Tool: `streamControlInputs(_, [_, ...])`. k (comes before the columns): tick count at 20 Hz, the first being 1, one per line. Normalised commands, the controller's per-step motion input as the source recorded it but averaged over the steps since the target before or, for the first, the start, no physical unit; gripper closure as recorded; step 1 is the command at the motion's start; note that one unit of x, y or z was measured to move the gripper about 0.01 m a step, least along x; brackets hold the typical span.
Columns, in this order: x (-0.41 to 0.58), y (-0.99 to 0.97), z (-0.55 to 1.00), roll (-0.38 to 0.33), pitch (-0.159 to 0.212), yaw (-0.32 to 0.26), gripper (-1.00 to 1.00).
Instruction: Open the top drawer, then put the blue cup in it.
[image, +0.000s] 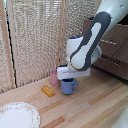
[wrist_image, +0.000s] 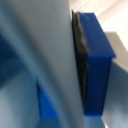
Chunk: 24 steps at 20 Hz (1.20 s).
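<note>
The blue cup (image: 69, 86) is held just above the wooden table beside the pink mug, its small handle toward the exterior view's right. My gripper (image: 68, 79) points down on its rim from above and is shut on the cup's wall. In the wrist view a dark finger pad (wrist_image: 80, 65) presses flat against the blue cup (wrist_image: 98, 65); the other finger is only a bright blue patch at the lower left. The top drawer (image: 111, 35) of the dark brown dresser is at the exterior view's right, partly behind my arm. I cannot tell whether it is pulled out.
A pink mug (image: 54, 77) stands close against the cup on the exterior view's left. A small yellow block (image: 48, 90) lies in front of it. A white plate (image: 17, 115) sits at the near left corner. A slatted screen (image: 35, 35) closes the back.
</note>
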Motion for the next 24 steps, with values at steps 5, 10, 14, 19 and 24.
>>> streamControlInputs(5, [0.391, 0.36, 0.73, 0.004, -0.061, -0.137, 1.0])
streamControlInputs(10, [0.45, 0.38, 0.83, -0.013, -0.007, -0.157, 1.0])
streamControlInputs(14, [0.459, 0.25, 0.91, -0.029, 0.025, -0.187, 1.0])
streamControlInputs(19, [0.502, 0.23, 0.92, -0.019, 0.04, -0.173, 1.0])
streamControlInputs(24, [0.417, 0.1, 0.89, -0.028, 0.049, -0.218, 1.0])
